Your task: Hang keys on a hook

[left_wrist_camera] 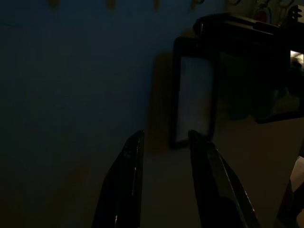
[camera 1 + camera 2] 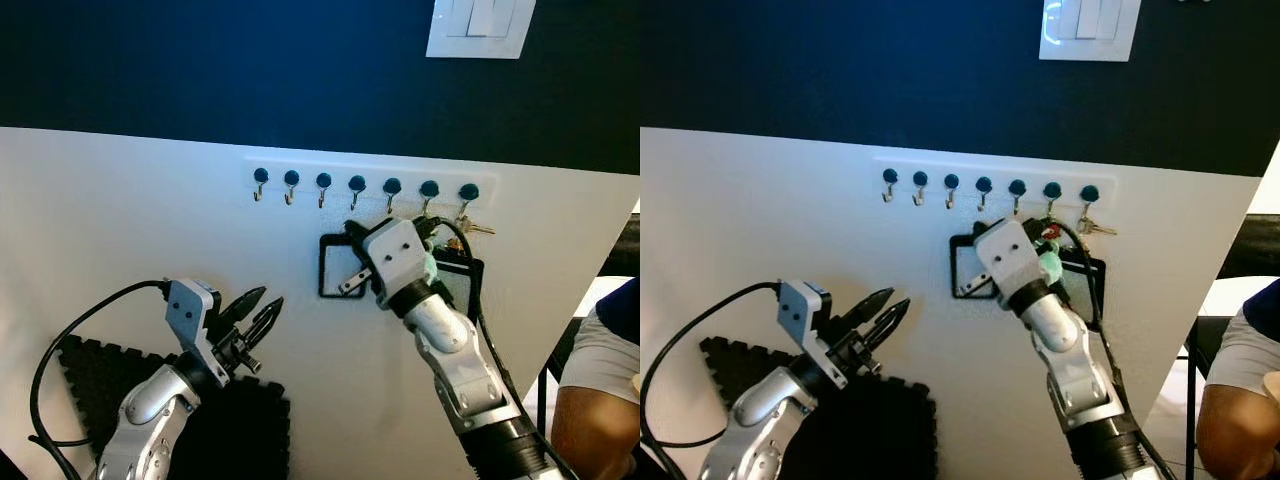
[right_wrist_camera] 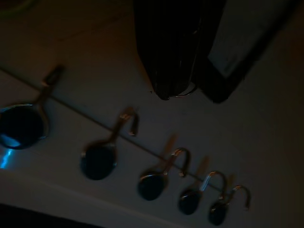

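Observation:
A row of several blue-capped hooks (image 2: 357, 186) runs along the white wall panel (image 2: 120, 220). My right arm (image 2: 450, 350) reaches up to just below the middle of the row. Its wrist housing hides most of the fingers in the eye views. In the right wrist view my right gripper (image 3: 172, 88) is shut, with a metal glint at its tip. The brass keys (image 2: 479, 228) stick out sideways just under the rightmost hook (image 2: 467, 193), with a red and green tag (image 2: 1047, 235) beside them. Lower left, my left gripper (image 2: 264, 306) hangs open and holds nothing.
Two black frames (image 2: 333, 270) hang against the panel under the hooks, behind my right wrist. A black foam mat (image 2: 100, 380) lies at the lower left. A white light switch (image 2: 478, 25) sits on the dark wall above. A person (image 2: 600, 370) sits at the right edge.

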Motion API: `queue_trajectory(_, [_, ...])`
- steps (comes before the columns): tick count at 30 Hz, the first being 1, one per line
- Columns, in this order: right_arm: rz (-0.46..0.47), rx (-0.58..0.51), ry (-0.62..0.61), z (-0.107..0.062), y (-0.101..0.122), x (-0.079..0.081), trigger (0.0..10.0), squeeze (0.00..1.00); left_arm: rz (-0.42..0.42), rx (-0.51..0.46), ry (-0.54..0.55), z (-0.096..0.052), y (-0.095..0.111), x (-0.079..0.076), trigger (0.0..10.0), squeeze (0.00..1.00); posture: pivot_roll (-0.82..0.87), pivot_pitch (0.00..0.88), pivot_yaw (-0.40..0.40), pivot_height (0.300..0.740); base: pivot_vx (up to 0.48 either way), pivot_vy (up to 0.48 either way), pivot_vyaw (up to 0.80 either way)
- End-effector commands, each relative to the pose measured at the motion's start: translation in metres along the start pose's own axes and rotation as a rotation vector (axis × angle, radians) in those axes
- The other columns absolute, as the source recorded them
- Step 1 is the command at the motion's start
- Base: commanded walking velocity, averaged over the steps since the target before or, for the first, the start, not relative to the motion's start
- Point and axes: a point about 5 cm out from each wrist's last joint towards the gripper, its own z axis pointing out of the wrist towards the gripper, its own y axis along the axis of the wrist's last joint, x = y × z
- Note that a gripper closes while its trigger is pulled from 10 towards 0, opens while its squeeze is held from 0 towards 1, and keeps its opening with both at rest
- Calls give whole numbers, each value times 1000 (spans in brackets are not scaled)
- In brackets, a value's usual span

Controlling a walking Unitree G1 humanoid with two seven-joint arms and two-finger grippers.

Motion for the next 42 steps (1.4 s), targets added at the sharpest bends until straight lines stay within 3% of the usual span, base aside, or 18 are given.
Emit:
queue_trajectory(1, [-4,-22,27,0,3,5,10000,0,12,22,-2,-3,-2,0,10000,0,40,49,8,740,0,0,0])
queue_trajectory(10, [13,-32,21,-1,4,5,10000,0,18,34,3,-4,-3,1,10000,0,46,56,6,740,0,0,0])
queue_trajectory(14, [95,168,52,-13,-25,20,10000,0,24,66,3,-7,-7,1,10000,0,44,56,9,740,0,0,0])
queue_trajectory(15, [95,168,52,-13,-25,20,10000,0,24,66,3,-7,-7,1,10000,0,44,56,9,740,0,0,0])
queue_trajectory(16, [177,342,84,-34,-56,40,10000,0,35,97,-4,-9,-12,1,10000,0,44,57,8,740,0,0,0])
queue_trajectory(21, [256,479,92,-59,-81,58,10000,0,51,142,-19,-11,-17,0,10000,0,47,59,6,740,0,0,0])
queue_trajectory(24, [357,682,87,-111,-113,86,10000,0,81,248,-60,-20,-31,-3,10000,0,46,63,7,740,0,0,0])
queue_trajectory(26, [411,799,61,-136,-127,98,10000,0,88,318,-65,-24,-40,-3,10000,0,42,65,10,740,0,0,0])
queue_trajectory(28, [421,840,51,-144,-132,101,10000,0,93,346,-65,-26,-44,-3,10000,0,42,65,10,740,0,0,0])
queue_trajectory(29, [351,1024,-48,-173,-152,99,10000,0,127,427,-77,-30,-54,-5,10000,0,42,66,12,740,0,0,0])
queue_trajectory(30, [351,1024,-48,-173,-152,99,10000,0,127,427,-77,-30,-54,-5,10000,0,42,66,12,740,0,0,0])
queue_trajectory(32, [301,1153,-188,-195,-166,86,10000,0,150,474,-80,-32,-61,-7,10000,0,48,70,13,740,0,0,0])
queue_trajectory(34, [292,1170,-223,-199,-168,82,10000,0,152,484,-77,-33,-63,-7,10000,0,46,71,14,740,0,0,0])
queue_trajectory(40, [-282,1202,-474,-214,-168,33,10000,0,136,508,-80,-35,-71,-15,10000,0,37,75,17,740,0,0,0])
queue_trajectory(41, [-346,1207,-507,-216,-168,28,10000,0,136,510,-83,-35,-72,-16,10000,0,38,75,17,740,0,0,0])
queue_trajectory(42, [-346,1207,-507,-216,-168,28,10000,0,136,510,-83,-35,-72,-16,10000,0,38,75,17,740,0,0,0])
